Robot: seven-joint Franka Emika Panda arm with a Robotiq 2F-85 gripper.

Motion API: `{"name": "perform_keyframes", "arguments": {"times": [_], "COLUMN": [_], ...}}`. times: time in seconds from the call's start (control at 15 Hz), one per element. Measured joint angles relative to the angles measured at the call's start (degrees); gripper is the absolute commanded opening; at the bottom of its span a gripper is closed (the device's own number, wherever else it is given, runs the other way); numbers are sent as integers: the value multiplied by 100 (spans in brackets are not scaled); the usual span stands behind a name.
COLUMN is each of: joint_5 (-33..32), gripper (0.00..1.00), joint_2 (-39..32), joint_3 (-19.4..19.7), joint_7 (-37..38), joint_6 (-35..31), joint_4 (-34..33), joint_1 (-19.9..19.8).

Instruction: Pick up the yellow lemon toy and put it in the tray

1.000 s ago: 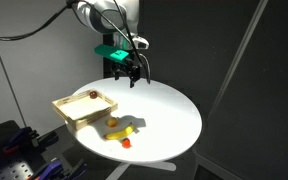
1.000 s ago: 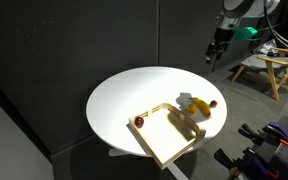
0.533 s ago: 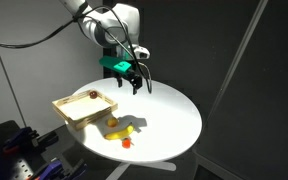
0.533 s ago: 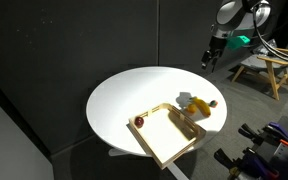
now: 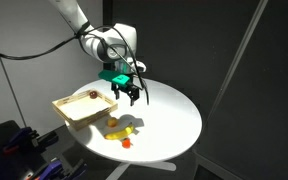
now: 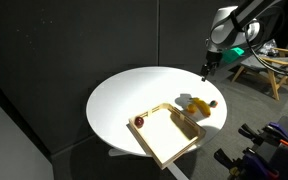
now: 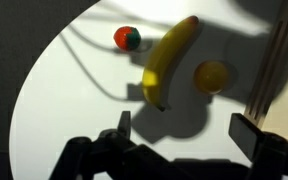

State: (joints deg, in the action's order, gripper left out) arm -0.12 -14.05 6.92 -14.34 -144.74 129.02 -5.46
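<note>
Above the round white bench point(image 5: 174, 120) the hand point(image 5: 129, 98) hangs spread wide, empty; the plump yellow lemon toy point(image 7: 212, 76) lies beside the pale wooden tray point(image 5: 63, 112).

One round white tabletop point(image 5: 174, 115) carries five things. There is one tray point(image 5: 84, 110), near the tabletop's edge. The toys number four: one lemon point(image 7: 212, 76), one banana point(image 7: 169, 60), one small red toy point(image 7: 127, 38) with a green patch, and one small dark red piece point(image 6: 139, 122) in a corner of the tray. Three toys lie on the bare tabletop, one in the tray. One tool point(image 5: 128, 98) hangs above.
</note>
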Motion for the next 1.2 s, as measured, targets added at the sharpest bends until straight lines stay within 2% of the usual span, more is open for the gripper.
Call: {"name": "perform_keyframes", "arguments": {"times": [0.33,0.8,1.2], "joint_5": [-281,-281,-280], "gripper": [100,100,100], "joint_2": [-214,-275,-488], "joint_3": [-89,-273,-401], "joint_7": [305,1151,1515], "joint_6": [-9,-77,-244], "joint_4": [56,214,238], "joint_1": [74,359,524]}}
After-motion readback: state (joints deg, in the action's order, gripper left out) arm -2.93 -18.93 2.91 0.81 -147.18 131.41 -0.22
